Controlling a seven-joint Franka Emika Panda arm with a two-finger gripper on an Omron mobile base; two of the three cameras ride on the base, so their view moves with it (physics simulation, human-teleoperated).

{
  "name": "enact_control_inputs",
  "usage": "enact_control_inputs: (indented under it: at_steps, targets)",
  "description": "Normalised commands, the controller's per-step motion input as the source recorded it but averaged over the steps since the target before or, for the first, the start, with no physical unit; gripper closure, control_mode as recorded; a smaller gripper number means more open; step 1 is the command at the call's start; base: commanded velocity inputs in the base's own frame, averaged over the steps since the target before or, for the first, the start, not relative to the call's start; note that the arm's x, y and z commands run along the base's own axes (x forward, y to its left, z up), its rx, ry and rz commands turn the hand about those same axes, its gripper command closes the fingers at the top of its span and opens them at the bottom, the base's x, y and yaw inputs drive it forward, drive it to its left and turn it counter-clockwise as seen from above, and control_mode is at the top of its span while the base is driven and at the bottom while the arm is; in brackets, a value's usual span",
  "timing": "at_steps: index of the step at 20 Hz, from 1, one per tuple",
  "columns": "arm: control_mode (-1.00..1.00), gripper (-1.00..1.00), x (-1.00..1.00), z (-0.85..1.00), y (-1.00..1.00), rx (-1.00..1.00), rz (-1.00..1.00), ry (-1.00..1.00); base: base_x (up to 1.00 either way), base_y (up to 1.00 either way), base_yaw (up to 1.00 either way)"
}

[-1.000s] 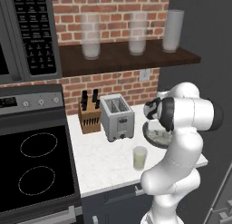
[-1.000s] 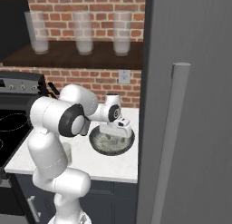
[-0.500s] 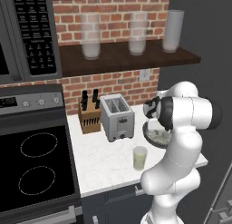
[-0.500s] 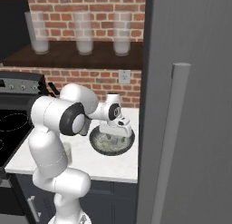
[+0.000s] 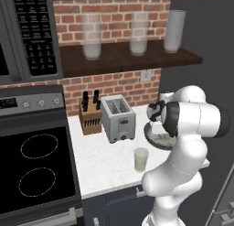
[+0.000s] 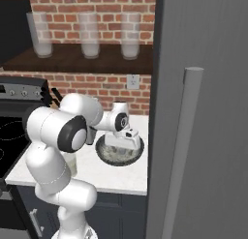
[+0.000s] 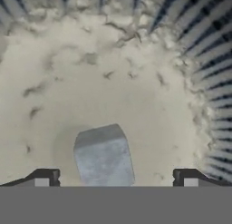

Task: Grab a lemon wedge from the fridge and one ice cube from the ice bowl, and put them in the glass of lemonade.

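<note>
Well, from the left, the gripper (image 5: 157, 124) dips into the ice bowl (image 5: 157, 139), the glass of lemonade (image 5: 140, 159) near it. From the right, the fridge (image 6: 203, 88) looks closed. Down the hand, wide-open jaws straddle one ice cube (image 7: 104, 156); closing off-centre, I reckon, could squirt it aside.

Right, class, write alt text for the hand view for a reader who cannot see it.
A pale grey ice cube lies on the speckled whitish floor of the ice bowl, seen from close above. The open gripper straddles it, one dark fingertip on each side, not touching. The bowl's ribbed dark wall curves along the top and right.
</note>
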Motion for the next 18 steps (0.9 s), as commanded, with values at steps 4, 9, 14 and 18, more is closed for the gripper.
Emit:
enact_control_inputs:
  at_steps: [4,9,14,18]
  targets:
    - [-1.00,1.00,0.32,-0.12,0.00,0.00,0.00,0.00,0.00,0.00,0.00]
    - [-1.00,1.00,0.55,-0.13,0.00,0.00,0.00,0.00,0.00,0.00,0.00]
    - [-1.00,1.00,0.16,-0.10,0.00,0.00,0.00,0.03,0.00,0.00,0.00]
    - [-1.00,1.00,-0.02,0.00,0.00,0.00,0.00,0.00,0.00,0.00,0.00]
